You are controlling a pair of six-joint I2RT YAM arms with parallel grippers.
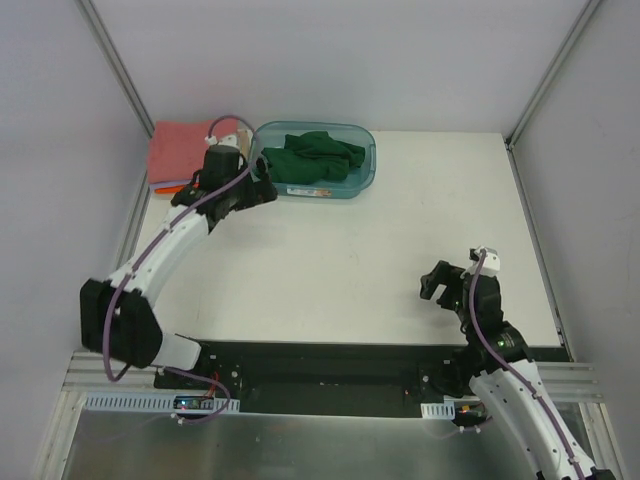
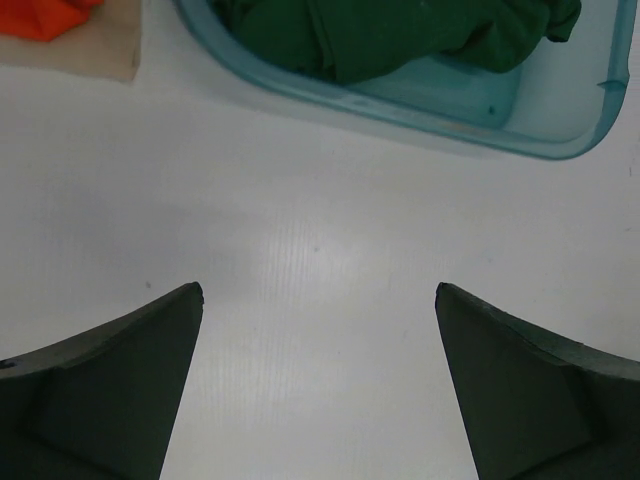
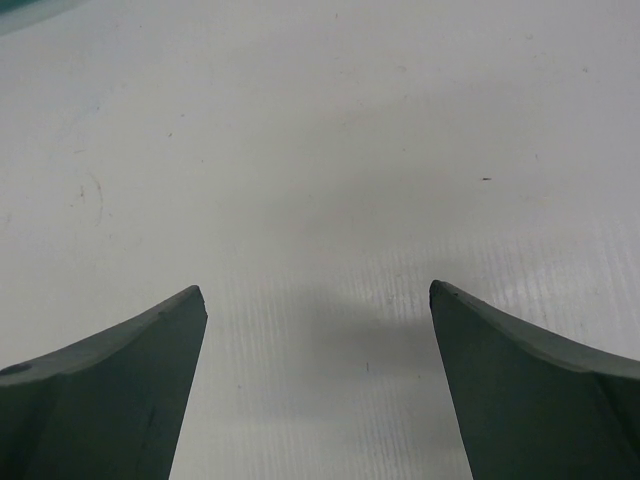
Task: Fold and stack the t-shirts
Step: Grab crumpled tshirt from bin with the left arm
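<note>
**Inspector:** State of the jaws?

**Operator:** I see the left gripper spread wide with nothing between its fingers, over the table just short of the teal bin. The right gripper is likewise spread and empty, above the table's near right.

**Inspector:** The shirts?

**Operator:** The dark green t-shirt lies crumpled inside the bin. The folded salmon-pink shirt tops a stack beside it, with the orange shirt showing beneath.

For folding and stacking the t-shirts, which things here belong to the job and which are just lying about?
Job: dark green shirt, crumpled in the teal bin; folded salmon-pink shirt, far left; orange shirt in that pile.
Lying about: teal bin; table.
</note>
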